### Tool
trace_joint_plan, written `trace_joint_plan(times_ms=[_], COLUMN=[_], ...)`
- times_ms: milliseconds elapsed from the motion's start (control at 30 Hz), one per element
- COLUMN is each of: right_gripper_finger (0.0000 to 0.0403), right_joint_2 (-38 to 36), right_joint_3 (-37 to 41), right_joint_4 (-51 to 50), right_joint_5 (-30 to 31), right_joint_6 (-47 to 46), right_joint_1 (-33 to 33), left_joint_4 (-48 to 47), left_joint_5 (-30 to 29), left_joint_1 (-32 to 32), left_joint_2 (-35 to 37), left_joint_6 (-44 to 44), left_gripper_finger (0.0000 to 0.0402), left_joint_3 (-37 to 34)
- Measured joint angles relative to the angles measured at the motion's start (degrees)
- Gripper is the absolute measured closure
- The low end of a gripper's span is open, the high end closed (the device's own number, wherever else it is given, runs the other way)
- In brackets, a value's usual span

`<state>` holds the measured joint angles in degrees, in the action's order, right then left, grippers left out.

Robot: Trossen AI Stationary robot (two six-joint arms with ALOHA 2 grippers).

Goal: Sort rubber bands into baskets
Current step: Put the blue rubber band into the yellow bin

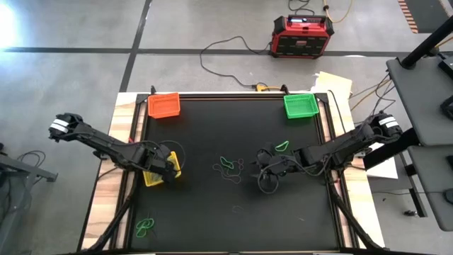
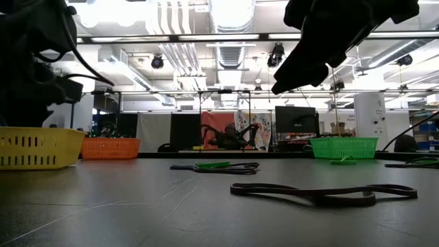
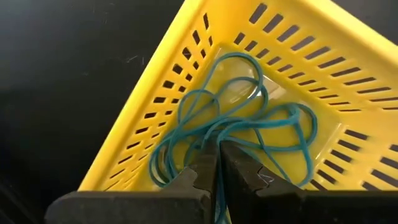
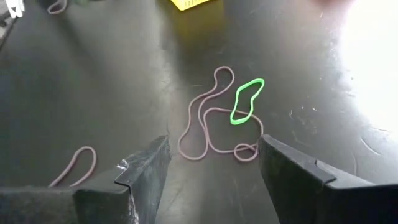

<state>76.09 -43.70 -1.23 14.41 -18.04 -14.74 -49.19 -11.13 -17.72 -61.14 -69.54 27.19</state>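
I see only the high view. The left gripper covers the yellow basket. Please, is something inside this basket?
Observer: Yes. The left wrist view shows blue rubber bands lying tangled on the floor of the yellow basket.
Operator: Does the left gripper hold one?
Observer: The left gripper is shut over the basket, with a blue strand running down between its fingertips; I cannot tell if it is really pinched.
Operator: And what is under the right gripper?
Observer: The right gripper is open above the mat, and ahead of it a green rubber band lies across a longer pale band.
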Motion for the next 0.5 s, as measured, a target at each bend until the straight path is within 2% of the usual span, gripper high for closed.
trace_joint_plan(times_ms=[100, 267, 500], right_gripper_finger=[0.0157, 0.0127, 0.0100], right_joint_2=[0.00, 0.00, 0.00], right_joint_3=[-0.03, -0.78, -1.01], right_joint_4=[-0.03, -0.40, -0.20], right_joint_5=[-0.99, -1.20, -0.92], right_joint_6=[-0.02, 1.16, 4.07], right_joint_1=[0.00, 0.00, 0.54], left_joint_4=[-0.03, -0.96, -1.40], left_joint_5=[-0.34, -1.34, -1.50], left_joint_1=[0.02, 1.56, 10.88], left_joint_2=[0.02, 0.00, -0.03], left_joint_6=[-0.02, 0.04, 7.01], left_gripper_finger=[0.0379, 0.0325, 0.0264], left_joint_3=[-0.01, 2.09, 4.50])
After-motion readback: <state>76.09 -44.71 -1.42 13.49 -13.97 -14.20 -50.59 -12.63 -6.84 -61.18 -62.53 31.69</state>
